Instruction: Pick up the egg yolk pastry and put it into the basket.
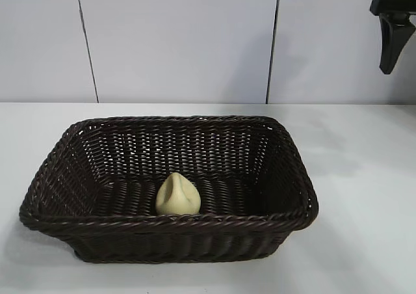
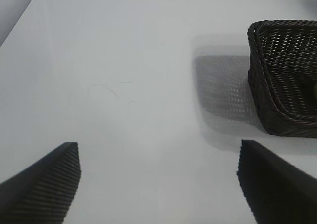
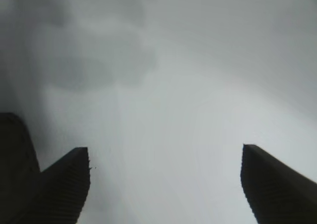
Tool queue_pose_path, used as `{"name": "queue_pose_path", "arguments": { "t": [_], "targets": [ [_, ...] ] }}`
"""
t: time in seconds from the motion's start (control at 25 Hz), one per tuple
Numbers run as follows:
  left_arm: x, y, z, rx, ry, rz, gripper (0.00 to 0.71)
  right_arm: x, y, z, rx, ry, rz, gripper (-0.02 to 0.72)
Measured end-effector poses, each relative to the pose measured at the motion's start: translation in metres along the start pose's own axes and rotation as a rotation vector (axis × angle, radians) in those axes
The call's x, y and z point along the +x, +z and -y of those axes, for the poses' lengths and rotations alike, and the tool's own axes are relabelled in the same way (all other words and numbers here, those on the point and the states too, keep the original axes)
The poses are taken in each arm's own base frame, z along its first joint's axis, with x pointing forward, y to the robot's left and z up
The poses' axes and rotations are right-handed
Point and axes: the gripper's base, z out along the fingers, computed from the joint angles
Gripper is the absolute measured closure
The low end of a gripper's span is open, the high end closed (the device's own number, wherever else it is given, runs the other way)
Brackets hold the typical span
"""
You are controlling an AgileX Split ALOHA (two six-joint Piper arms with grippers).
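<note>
The right gripper [image 3: 166, 184] has its fingers [image 3: 67, 189] spread wide with nothing between them; its wrist view shows bare table [image 3: 198, 85] below, with a dark part of the basket at the lower left edge. In the exterior view it shows only as a dark piece [image 1: 394, 30] at the upper right corner, high above the table and well clear of the basket [image 1: 296, 170]. The left gripper [image 2: 158, 184] is parked off to the side, fingers [image 2: 47, 184] likewise wide apart and empty, looking across bare table with one end of the basket in sight. The pastry [image 1: 177, 195] lies inside the basket, on the floor near the front wall, roughly mid-length, pointed end up. Judging from this, the placing is done and what is left is the retreat. To do that well, the right arm should go on up and out, away from the braided rim, so that no finger catches the wicker and drags or tips the basket. The fingers should stay apart until well clear; closing near the weave risks snagging a strand. The pastry looks soft and rests steadily, so it needs no nudge; any return into the basket could only dent or roll it. The left arm has no need to stir.
</note>
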Motion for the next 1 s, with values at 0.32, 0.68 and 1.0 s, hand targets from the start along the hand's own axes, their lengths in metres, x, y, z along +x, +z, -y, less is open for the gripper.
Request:
{"name": "queue_pose_path", "arguments": {
  "t": [0.32,0.68,1.0],
  "targets": [
    [0.000,0.000,0.000,0.000,0.000,0.000,0.083,0.075,-0.014,0.003,-0.001,-0.023,-0.068,0.104],
    [0.000,0.000,0.000,0.000,0.000,0.000,0.083,0.182,-0.010,0.009,0.001,-0.041,-0.115,0.104],
    [0.000,0.000,0.000,0.000,0.000,0.000,0.083,0.254,-0.005,0.016,0.021,-0.054,0.027,0.104]
  ]
}}
